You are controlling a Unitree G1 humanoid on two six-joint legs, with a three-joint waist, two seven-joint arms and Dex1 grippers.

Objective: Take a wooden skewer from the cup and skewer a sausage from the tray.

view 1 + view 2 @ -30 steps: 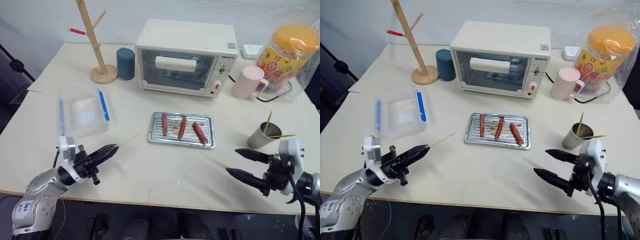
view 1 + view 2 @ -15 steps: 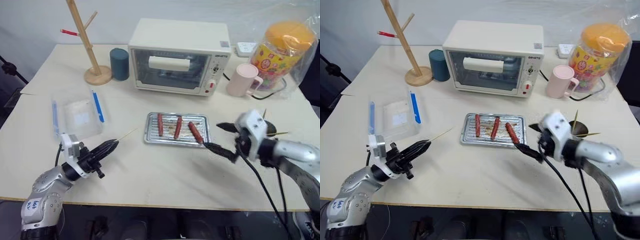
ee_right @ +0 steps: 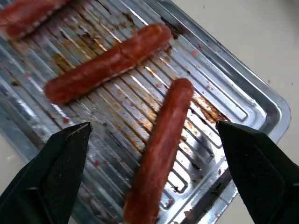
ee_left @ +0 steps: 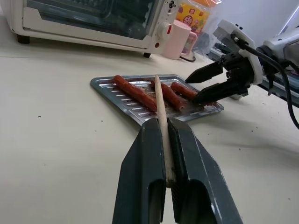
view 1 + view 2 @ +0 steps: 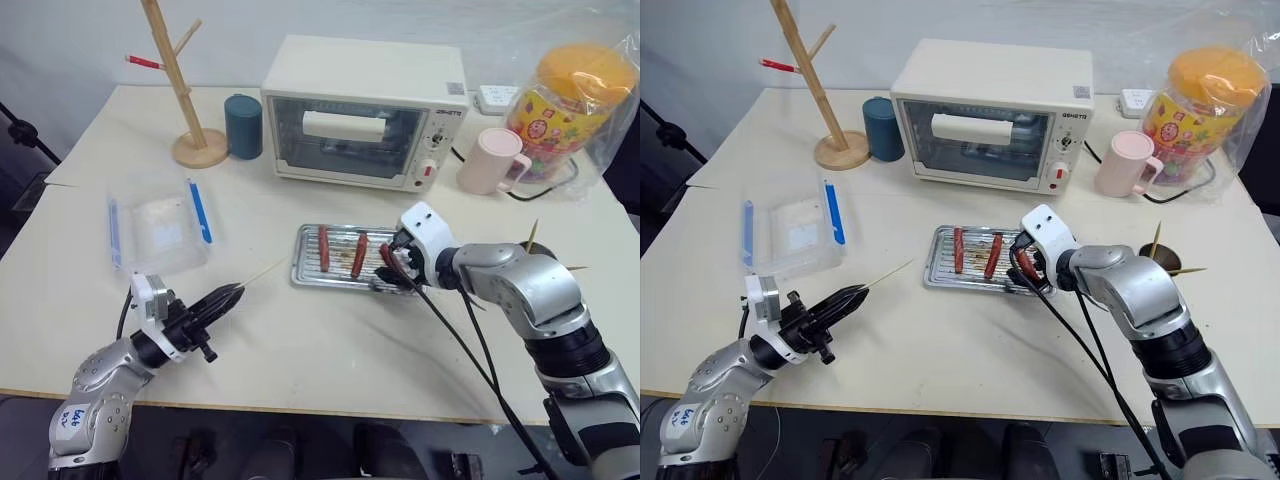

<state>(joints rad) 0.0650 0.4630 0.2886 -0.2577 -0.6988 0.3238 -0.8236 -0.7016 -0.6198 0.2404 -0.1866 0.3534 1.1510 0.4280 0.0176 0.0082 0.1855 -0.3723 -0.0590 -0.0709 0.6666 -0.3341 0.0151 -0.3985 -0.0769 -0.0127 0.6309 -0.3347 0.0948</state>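
Right tool (image 3: 149, 179) gapes wide and holds nothing, its black fingers straddling the sausage (image 3: 161, 144), whose long axis runs between them over the ridged, silvery tray (image 5: 305, 268) at frame centre. Left tool (image 5: 215, 303), lower left, is clamped on the thin pale wooden skewer (image 4: 161, 116), tip aimed at the tray; it is the farther arm. Sausage is glossy, red-brown and plump.

Left gripper (image 4: 166, 140) clamps wooden skewer (image 4: 161, 112), aimed at tray (image 4: 126, 99).

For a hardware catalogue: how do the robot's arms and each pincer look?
Both arms are silver-grey metal with black joints. Each pincer, left pincer and right pincer, has two tapered black fingers on a white wrist block. Black cables trail from the right forearm. A blue-marked sticker sits on the left arm.
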